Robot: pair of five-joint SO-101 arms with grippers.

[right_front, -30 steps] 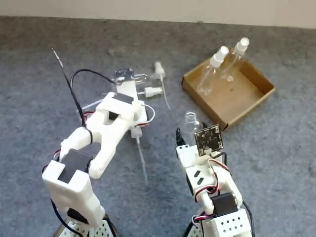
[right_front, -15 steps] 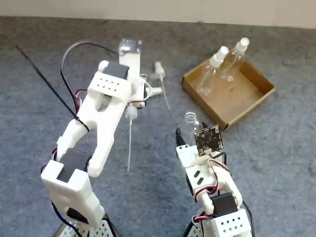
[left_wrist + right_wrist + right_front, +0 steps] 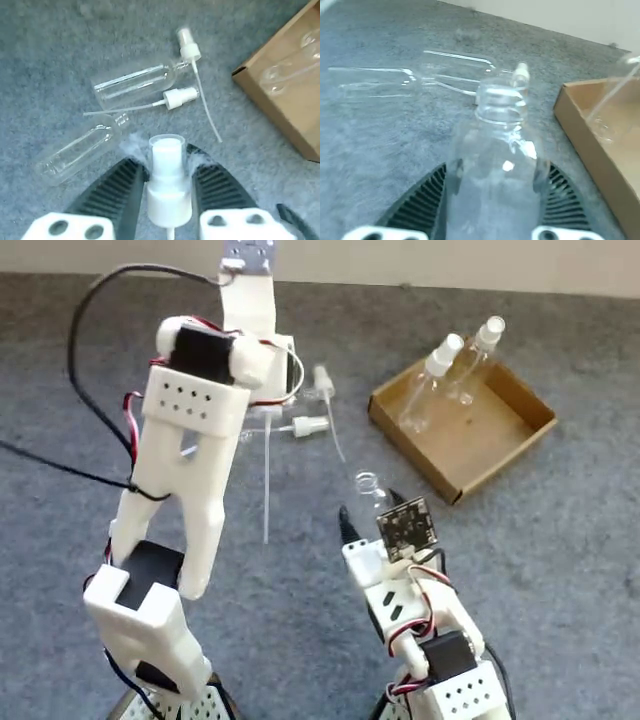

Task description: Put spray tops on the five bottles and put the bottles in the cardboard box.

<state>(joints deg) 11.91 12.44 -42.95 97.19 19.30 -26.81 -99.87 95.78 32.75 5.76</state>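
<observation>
My left gripper (image 3: 165, 160) is shut on a white spray top (image 3: 167, 185); in the high view its long dip tube (image 3: 267, 485) hangs straight down above the carpet. Beneath it lie two clear open bottles (image 3: 135, 86) (image 3: 77, 150) and two loose spray tops (image 3: 187, 46) (image 3: 180, 97). My right gripper (image 3: 495, 175) is shut on an upright clear bottle (image 3: 495, 145) with an open neck (image 3: 368, 484), just to the right of the hanging tube. The cardboard box (image 3: 520, 440) at the back right holds two capped bottles (image 3: 430, 385) (image 3: 470, 360).
Grey carpet covers the whole work area. The box's near wall (image 3: 585, 130) stands close to the right of the held bottle. Black cables (image 3: 80, 350) loop off the raised left arm. A pale wall edge runs along the far side.
The left arm has risen and swung away from the carpet with the spray top, so its tube now hangs vertically. The right gripper has shifted slightly left with its bottle.
</observation>
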